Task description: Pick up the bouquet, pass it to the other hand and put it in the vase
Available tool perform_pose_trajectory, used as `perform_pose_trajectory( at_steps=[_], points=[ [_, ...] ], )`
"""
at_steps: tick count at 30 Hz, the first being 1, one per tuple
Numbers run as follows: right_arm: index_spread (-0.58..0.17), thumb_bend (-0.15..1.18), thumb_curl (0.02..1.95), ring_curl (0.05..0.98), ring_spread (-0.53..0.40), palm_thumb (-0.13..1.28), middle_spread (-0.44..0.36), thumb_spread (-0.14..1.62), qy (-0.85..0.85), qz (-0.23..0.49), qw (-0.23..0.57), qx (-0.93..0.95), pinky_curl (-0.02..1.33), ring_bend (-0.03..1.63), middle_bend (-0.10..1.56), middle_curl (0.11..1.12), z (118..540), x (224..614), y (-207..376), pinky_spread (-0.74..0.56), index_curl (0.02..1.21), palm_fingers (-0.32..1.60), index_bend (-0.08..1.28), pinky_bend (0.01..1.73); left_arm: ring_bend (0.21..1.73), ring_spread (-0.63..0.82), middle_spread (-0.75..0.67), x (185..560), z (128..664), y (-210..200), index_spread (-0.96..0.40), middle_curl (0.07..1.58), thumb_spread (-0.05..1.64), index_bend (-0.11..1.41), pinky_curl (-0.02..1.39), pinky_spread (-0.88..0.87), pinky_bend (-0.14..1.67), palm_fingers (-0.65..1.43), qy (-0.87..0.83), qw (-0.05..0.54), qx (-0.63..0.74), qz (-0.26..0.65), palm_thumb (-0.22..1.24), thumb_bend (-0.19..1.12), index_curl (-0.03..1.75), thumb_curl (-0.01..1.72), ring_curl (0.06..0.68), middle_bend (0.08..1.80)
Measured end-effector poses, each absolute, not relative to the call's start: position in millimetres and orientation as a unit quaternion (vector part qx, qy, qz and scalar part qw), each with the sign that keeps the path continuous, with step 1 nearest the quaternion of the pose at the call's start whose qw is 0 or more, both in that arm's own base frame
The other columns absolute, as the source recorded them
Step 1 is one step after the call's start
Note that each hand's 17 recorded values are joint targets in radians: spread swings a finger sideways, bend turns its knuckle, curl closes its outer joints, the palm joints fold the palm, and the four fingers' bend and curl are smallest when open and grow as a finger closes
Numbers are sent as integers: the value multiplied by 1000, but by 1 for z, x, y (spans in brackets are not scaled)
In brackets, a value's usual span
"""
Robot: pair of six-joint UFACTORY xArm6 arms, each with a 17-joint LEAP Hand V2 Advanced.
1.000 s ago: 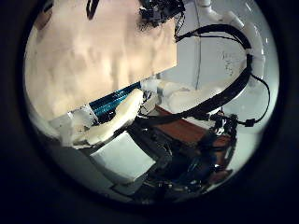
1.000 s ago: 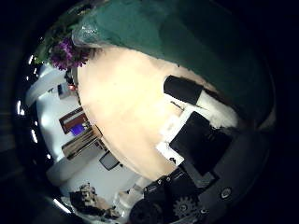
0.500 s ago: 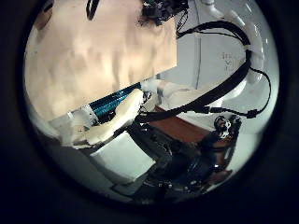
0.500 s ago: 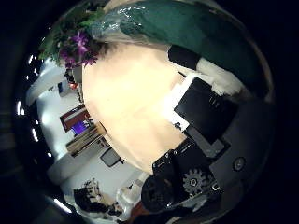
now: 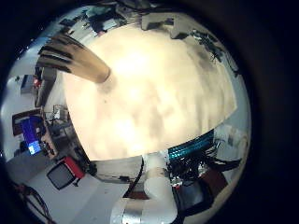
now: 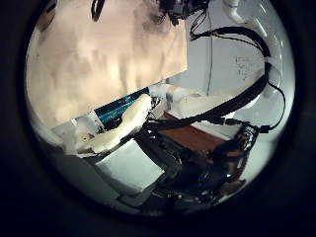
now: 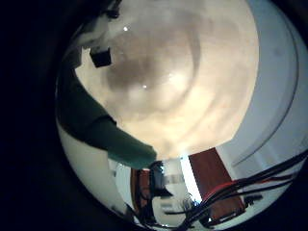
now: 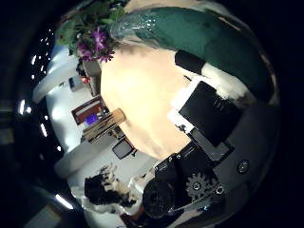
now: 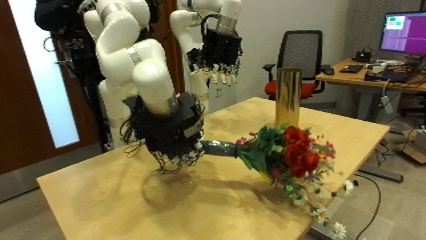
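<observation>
In the outside view my right hand (image 9: 167, 130) is shut on the dark green wrap of the bouquet (image 9: 286, 155) and holds it just above the wooden table (image 9: 107, 195). The red and purple flowers point to the right and towards the camera, in front of the tall golden-brown vase (image 9: 286, 95), which stands upright on the table's far side. My left hand (image 9: 213, 55) hangs above the table behind the right hand, fingers relaxed, holding nothing. The right thumb side palm view shows the wrap (image 8: 190, 33) close across the palm and the flowers (image 8: 90, 38). The right little finger side palm view shows the wrap (image 7: 96, 120).
An office chair (image 9: 304, 55) and a desk with a monitor (image 9: 400, 35) stand beyond the table. A dark wooden door (image 9: 33, 90) is behind the arms. The table's right edge (image 9: 333, 225) lies just past the flowers.
The right palm view has shifted and the bouquet's flowers show more fully in it, so the right hand has moved with the bouquet. The left palm view is nearly unchanged.
</observation>
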State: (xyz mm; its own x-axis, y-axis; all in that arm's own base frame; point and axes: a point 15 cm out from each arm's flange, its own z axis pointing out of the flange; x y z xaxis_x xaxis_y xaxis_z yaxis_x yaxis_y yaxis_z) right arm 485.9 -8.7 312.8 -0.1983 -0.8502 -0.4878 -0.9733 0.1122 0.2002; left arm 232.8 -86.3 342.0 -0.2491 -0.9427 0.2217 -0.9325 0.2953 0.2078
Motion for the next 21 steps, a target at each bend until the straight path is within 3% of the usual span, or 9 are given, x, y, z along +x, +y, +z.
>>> perform_pose_trajectory(
  at_steps=[7, 21],
  points=[
    [-326, 13, 696, 595, -197, 1222, -151, 854, 681, 253, 213, -653, 605, 1448, 1321, 787, 377, 467, 5, -203, 1032, 1111, 956, 1450, 393, 440, 179, 245, 353, -75, 12, 359, 975, 236, 179, 449, 171, 329, -774, 139, 617, 10, 427, -30, 486, 306, 178, 212],
    [-310, -9, 879, 617, -196, 1231, -138, 557, 547, 283, 401, -677, 700, 1441, 1354, 773, 453, 425, 38, -201, 1067, 1116, 954, 1347, 417, 313, 52, 289, 422, -56, -30, 384, 981, 245, 163, 352, 173, 434, -720, 141, 661, 155, 404, -32, 496, 300, 171, 304]
  ],
)
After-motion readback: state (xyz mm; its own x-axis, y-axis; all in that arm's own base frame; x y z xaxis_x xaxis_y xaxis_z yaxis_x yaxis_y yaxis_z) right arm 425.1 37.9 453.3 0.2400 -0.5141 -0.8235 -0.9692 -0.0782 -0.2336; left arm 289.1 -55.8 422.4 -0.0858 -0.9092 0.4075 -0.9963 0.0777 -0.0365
